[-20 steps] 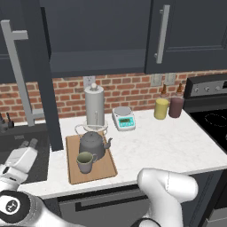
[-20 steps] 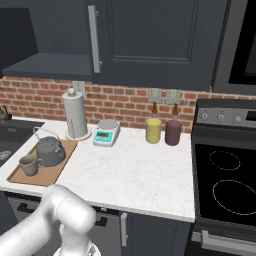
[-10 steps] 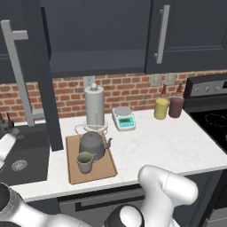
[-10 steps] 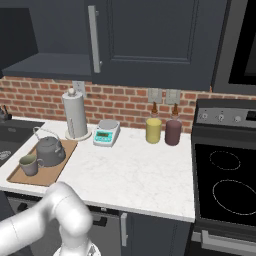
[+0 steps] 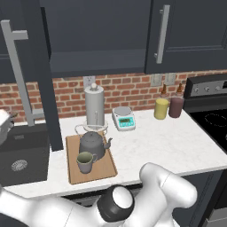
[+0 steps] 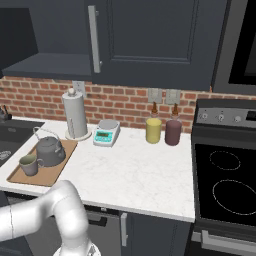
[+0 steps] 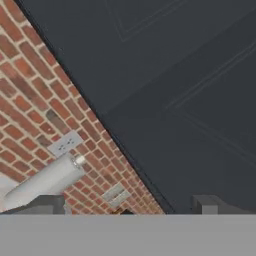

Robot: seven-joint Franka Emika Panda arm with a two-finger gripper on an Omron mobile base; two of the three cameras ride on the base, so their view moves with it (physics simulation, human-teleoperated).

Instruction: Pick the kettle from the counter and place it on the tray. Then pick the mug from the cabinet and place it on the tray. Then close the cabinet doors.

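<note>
Wooden tray [image 5: 103, 169] on the white counter [image 5: 168, 144] now carries both items: dark grey kettle [image 5: 92, 144] at the back, beige mug [image 5: 84, 161] just in front of it, touching or nearly so. Seen the same way from the right base view: kettle [image 6: 49, 150] and mug [image 6: 29, 164] together on the tray [image 6: 52, 175]. So two placements judged done; closing of the doors left. Left cabinet door [image 5: 42, 75] swung out edge-on, bar handle [image 5: 17, 73] facing the room, dark shelf of the cabinet [image 5: 97, 66] exposed beside it; right door [image 5: 190, 35] flush and shut. Tool [image 7: 129, 206] empty, tips spread wide apart, aimed at a dark door panel [image 7: 190, 90] and brick wall [image 7: 30, 100]. Next step, as a judgement: reach the open panel and push it home
</note>
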